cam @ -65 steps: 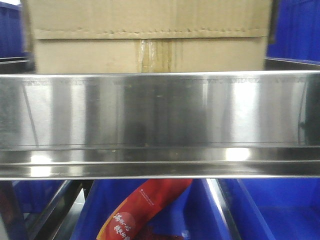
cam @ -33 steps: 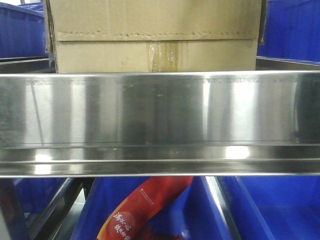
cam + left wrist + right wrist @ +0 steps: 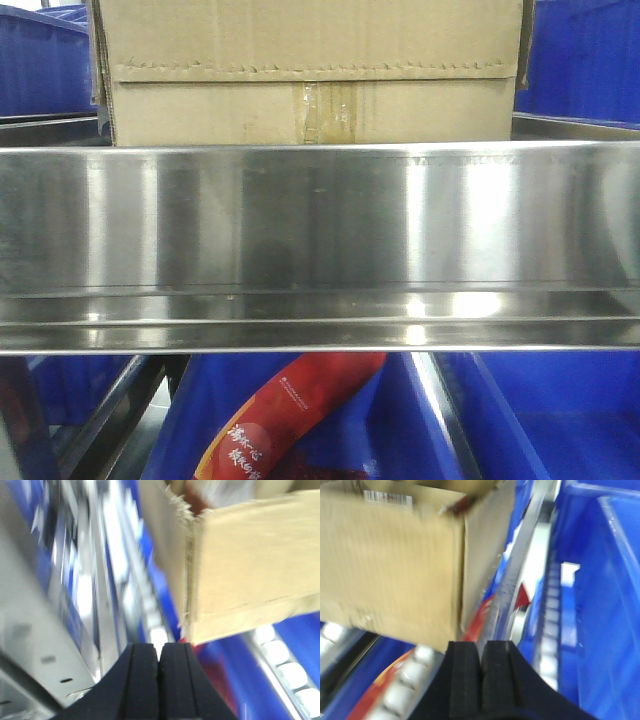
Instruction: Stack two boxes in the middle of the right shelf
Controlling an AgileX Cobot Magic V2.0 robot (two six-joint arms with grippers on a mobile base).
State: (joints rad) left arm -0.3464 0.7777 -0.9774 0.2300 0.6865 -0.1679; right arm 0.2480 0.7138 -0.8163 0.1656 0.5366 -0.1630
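behind the shiny front rail (image 3: pixel 320 220) | cardboard box (image 3: pixel 310 70) sits on the shelf | left gripper (image 3: pixel 159 680) pads pressed together near its corner | right gripper (image 3: pixel 482 680) same, empty

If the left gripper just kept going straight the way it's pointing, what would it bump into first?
Most likely the cardboard box. The left gripper, its pads closed together, points up at the box's near bottom corner, just ahead and slightly right. The picture is blurred, so it might instead slip past that corner toward the white roller track behind.

The steel rail (image 3: pixel 320 215) hides the box's (image 3: pixel 310 75) base (top cropped too).
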